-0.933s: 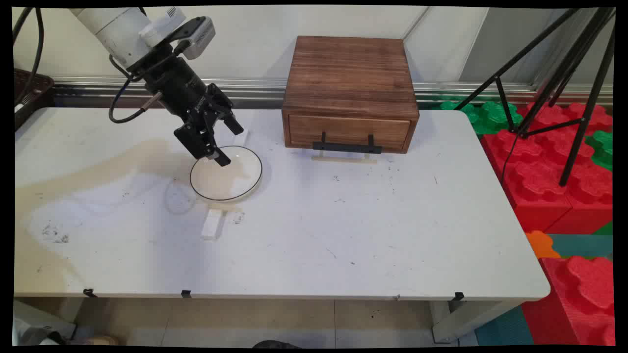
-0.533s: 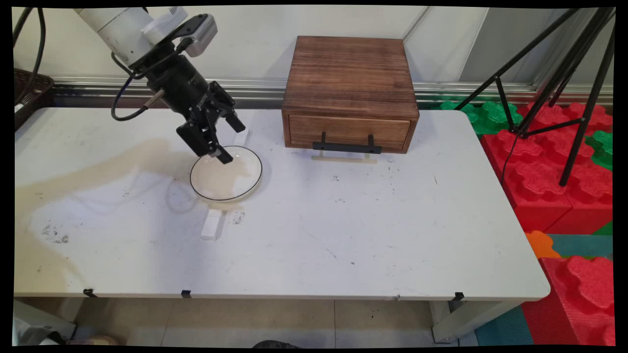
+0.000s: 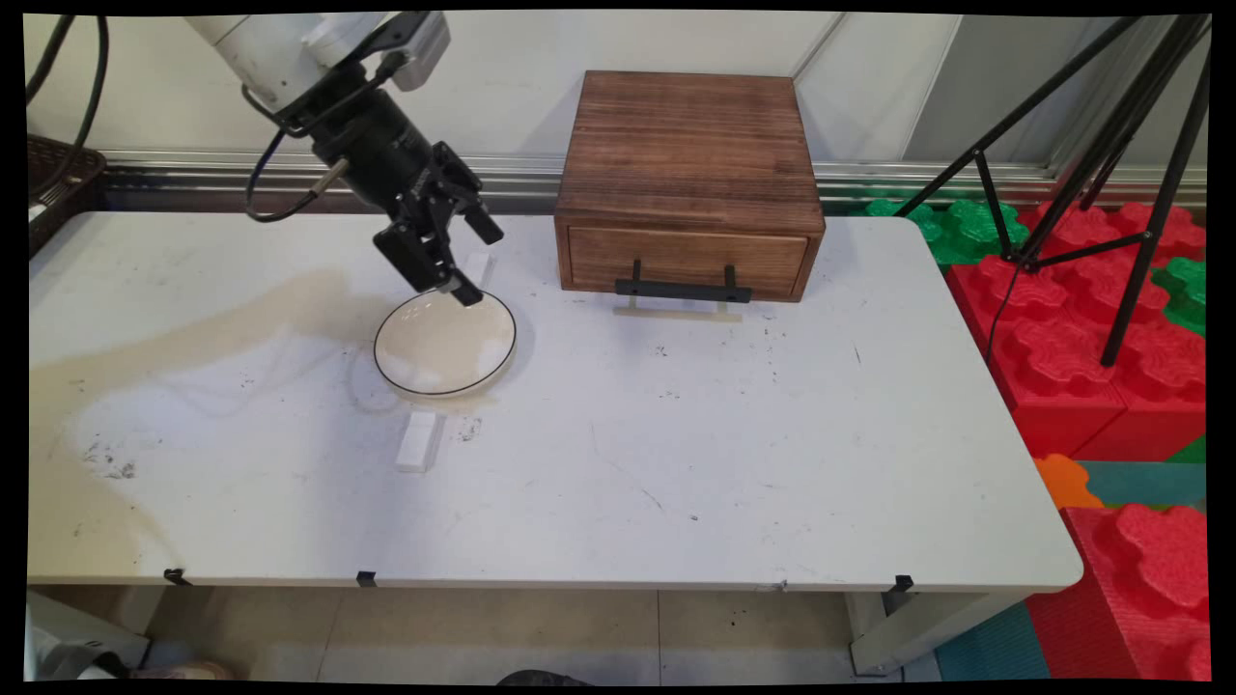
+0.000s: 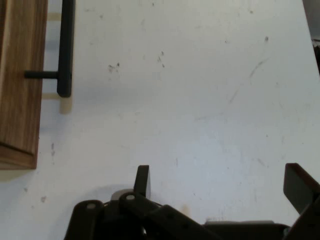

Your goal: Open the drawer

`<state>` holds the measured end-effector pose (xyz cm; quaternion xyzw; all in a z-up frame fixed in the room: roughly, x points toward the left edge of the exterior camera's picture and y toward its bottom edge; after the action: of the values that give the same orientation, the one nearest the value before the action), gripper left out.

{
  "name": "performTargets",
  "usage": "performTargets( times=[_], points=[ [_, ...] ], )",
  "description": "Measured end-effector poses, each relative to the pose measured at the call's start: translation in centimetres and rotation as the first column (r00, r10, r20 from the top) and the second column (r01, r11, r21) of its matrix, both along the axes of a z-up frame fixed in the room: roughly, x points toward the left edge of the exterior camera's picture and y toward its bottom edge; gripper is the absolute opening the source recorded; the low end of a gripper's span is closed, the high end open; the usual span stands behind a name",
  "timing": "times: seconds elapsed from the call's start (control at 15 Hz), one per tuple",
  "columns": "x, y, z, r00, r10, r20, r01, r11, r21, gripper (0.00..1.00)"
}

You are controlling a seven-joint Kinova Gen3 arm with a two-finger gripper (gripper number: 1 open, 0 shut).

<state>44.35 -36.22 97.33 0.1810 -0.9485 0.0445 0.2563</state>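
Note:
My black gripper (image 3: 481, 267) hangs open over the far rim of a white plate (image 3: 435, 352) with a thin black edge, holding nothing. A small white block (image 3: 475, 258) lies on the table just behind the plate and shows between the fingers. Another white block (image 3: 418, 441) lies in front of the plate. To the right stands a wooden drawer box (image 3: 688, 145) with a black handle (image 3: 684, 288). In the hand view the gripper (image 4: 220, 175) is open over bare table, with the box (image 4: 17, 85) and its handle (image 4: 65, 50) at the upper left.
A black tripod (image 3: 1110, 145) and red foam blocks (image 3: 1110, 338) stand off the table's right side. A dark basket (image 3: 53, 174) sits at the far left. Brownish shadows (image 3: 174, 328) spread across the table's left part.
The gripper has shifted a little right along the plate's far rim. The plate and both blocks have not moved.

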Motion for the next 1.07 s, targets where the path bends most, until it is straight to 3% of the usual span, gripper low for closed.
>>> performTargets(
  times=[0.47, 1.07],
  points=[
    [-2.1, -1.5, 0.1, 1.000, 0.027, 0.001, -0.027, 1.000, -0.011, 1.00],
    [-6.1, -5.5, -1.6, 0.998, 0.049, 0.036, -0.047, 0.998, -0.049, 1.00]
  ],
)
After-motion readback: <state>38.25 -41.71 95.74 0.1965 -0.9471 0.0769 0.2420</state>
